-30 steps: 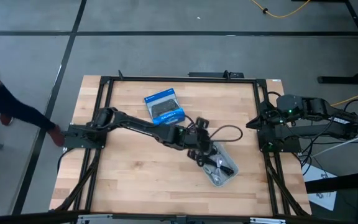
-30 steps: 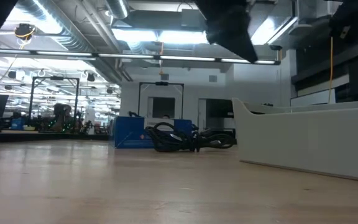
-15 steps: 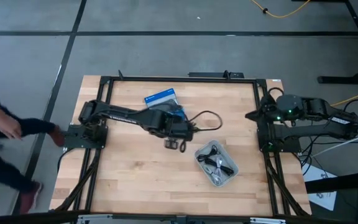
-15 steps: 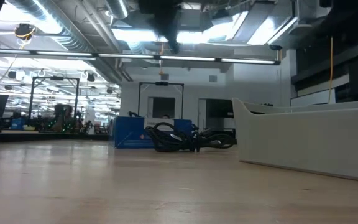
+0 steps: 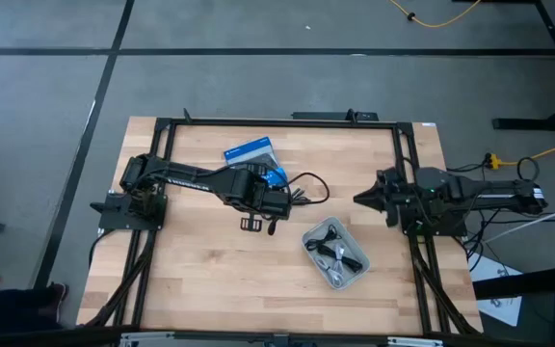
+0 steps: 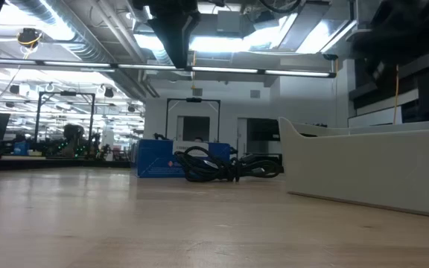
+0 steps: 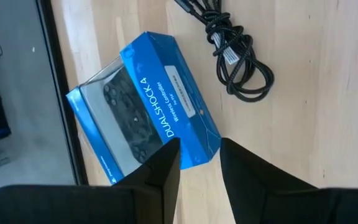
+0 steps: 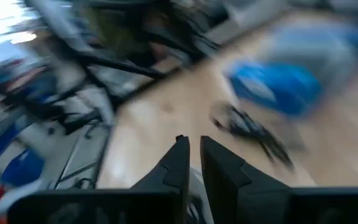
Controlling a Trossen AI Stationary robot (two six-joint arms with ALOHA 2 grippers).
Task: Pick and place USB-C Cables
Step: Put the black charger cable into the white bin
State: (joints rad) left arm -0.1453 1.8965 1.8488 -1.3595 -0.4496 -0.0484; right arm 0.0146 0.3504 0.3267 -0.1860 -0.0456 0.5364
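Observation:
One black USB-C cable (image 5: 304, 191) lies bundled with a loose loop on the table beside the blue box (image 5: 253, 160); it also shows in the left wrist view (image 7: 238, 59) and the low view (image 6: 214, 165). Other cables, black and whitish (image 5: 333, 253), lie in the pale grey tray (image 5: 355, 276). My left gripper (image 5: 270, 204) hangs open above the near corner of the blue box (image 7: 148, 112), its fingers (image 7: 166, 163) holding nothing. My right gripper (image 5: 359, 200) points toward the table's middle from the right side, shut and empty (image 8: 194, 146).
The tray's wall (image 6: 363, 164) stands near the table's near right part. A dark frame (image 5: 277, 120) runs round the tabletop. Bare wood lies left of and in front of the left arm. A person's shoe shows on the floor at the left.
My left gripper has moved from above the tray toward the table's far left, and now hangs over the blue box's near corner beside the black cable. My right arm has unfolded from its rest at the right edge and reached toward the table's middle.

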